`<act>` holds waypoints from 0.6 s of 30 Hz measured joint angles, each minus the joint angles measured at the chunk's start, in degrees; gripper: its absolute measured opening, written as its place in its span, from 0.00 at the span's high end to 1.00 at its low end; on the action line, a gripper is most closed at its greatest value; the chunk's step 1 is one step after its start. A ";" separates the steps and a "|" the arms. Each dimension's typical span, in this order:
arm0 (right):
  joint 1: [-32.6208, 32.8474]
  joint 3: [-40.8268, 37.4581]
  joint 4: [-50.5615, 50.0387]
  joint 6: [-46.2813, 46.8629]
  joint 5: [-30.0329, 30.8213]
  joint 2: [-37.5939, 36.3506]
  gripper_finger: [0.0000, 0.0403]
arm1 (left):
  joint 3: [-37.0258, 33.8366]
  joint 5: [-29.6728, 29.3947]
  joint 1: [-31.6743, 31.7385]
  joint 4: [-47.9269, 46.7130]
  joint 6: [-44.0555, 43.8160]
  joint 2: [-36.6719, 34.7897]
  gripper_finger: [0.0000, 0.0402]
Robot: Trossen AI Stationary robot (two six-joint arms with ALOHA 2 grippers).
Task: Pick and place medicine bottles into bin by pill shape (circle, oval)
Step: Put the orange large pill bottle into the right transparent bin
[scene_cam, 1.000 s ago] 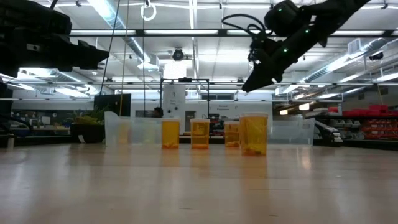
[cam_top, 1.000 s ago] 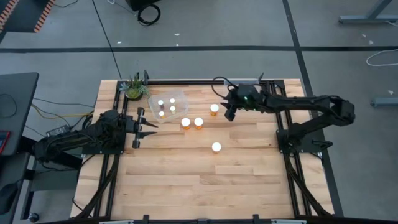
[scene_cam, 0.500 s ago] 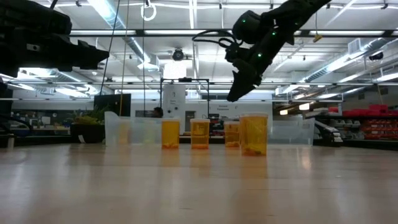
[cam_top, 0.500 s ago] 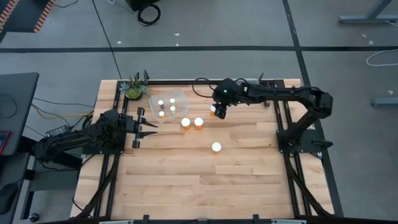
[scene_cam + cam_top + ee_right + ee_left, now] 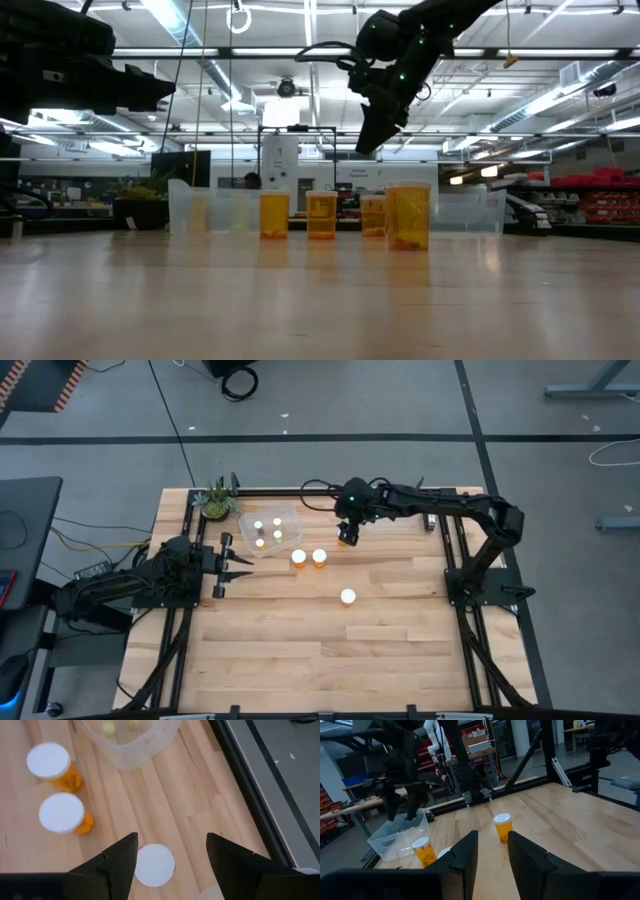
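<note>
High over the far middle of the table, right gripper (image 5: 347, 534), pointing down, fingers (image 5: 117, 862) spread wide and pinching nothing. Directly under it, between the two fingers in the wrist view but clearly lower (in the low view well below the fingertips), one orange medicine bottle (image 5: 155, 865), standing upright on the wood with white cap up. Just beside, toward the left arm, two more orange bottles (image 5: 298, 558), close together and upright, apparently not touching each other. Farther toward the near edge, alone, a fourth orange bottle (image 5: 347, 597), well apart from the others.

At the far left part of the table, a clear plastic bin (image 5: 288, 518), with four small white caps (image 5: 277, 534) visible inside (bodies too small to tell apart). Next to the far corner of the bin, a small green plant (image 5: 215, 500).

At the left edge, left gripper (image 5: 238, 566), raised off the wood and pointing toward the bottles, fingers (image 5: 465, 857) nearly together with only a narrow gap, nothing between them. Not possible to tell the pill shape in any bottle.
</note>
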 joint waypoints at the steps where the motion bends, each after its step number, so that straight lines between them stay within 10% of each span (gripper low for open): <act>1: 0.00 0.00 -0.57 -0.02 0.02 0.05 0.40 | 0.00 0.00 -0.01 0.07 0.01 0.00 0.71; 18: -0.35 -0.11 0.20 -1.72 -2.91 6.34 0.40 | 0.00 0.00 -0.02 0.46 0.01 0.00 0.71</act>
